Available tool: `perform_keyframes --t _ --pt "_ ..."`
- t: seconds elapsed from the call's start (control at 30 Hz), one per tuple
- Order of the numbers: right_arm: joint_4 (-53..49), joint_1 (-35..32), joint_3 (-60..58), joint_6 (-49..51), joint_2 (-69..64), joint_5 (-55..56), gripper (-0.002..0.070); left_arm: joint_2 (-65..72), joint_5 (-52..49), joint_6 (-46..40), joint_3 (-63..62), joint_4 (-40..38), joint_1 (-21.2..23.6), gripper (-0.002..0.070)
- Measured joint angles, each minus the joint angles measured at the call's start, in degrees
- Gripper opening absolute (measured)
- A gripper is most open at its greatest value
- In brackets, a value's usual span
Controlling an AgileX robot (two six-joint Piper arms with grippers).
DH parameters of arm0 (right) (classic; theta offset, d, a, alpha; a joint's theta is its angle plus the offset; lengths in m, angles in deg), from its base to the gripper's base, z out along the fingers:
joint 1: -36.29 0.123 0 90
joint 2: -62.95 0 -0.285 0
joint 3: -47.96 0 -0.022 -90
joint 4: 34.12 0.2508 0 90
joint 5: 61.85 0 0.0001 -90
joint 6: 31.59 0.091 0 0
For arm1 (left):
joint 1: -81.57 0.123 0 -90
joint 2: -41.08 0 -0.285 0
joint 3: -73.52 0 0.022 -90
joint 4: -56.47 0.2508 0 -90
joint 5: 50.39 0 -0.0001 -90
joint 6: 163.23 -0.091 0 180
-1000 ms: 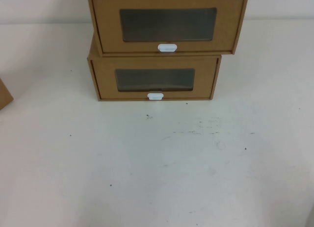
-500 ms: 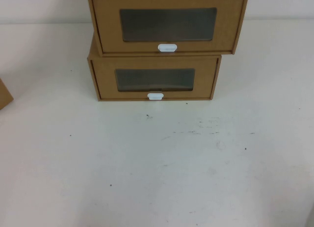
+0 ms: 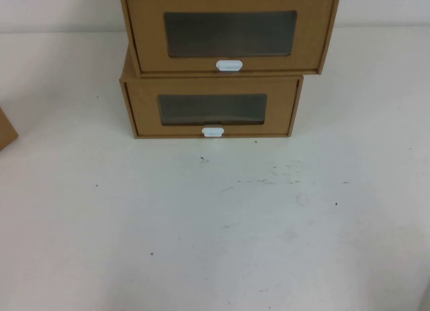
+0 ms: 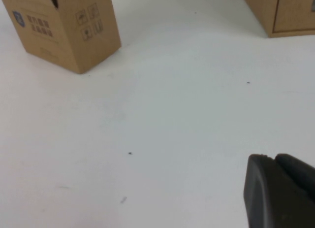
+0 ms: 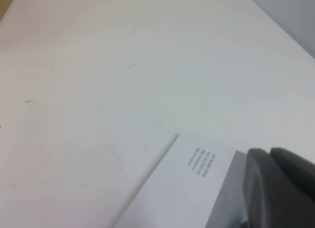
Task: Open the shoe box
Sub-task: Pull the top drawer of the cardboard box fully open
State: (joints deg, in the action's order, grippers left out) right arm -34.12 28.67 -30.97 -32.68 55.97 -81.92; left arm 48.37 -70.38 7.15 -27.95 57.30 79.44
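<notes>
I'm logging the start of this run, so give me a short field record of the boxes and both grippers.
upper shoe box: closed, stacked on lower shoe box
lower shoe box: closed, on the table
pull tabs: white, one per box, untouched
left gripper: fingers shut, over bare table, off the boxes
right gripper: fingers shut, above a white printed sheet

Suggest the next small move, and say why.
Probably advance the right gripper, shut above a printed white sheet, toward the white tab on the upper shoe box. That box and the lower shoe box look closed; the left gripper, over bare table, is also away from them.
</notes>
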Motion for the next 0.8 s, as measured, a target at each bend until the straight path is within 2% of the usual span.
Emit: perform_keyframes --t 0.17,0.53,0.8 --pt "0.0 0.7 0.0 0.0 0.0 0.0 -0.0018 0.0 0.0 0.0 0.0 4.7 0.0 -0.0006" --pt "0.0 0.7 0.0 0.0 0.0 0.0 -0.0018 0.0 0.0 0.0 0.0 5.7 0.0 -0.0006" --pt "0.0 0.7 0.0 0.0 0.0 0.0 -0.0018 0.0 -0.1 0.0 0.0 10.8 0.0 -0.0006"
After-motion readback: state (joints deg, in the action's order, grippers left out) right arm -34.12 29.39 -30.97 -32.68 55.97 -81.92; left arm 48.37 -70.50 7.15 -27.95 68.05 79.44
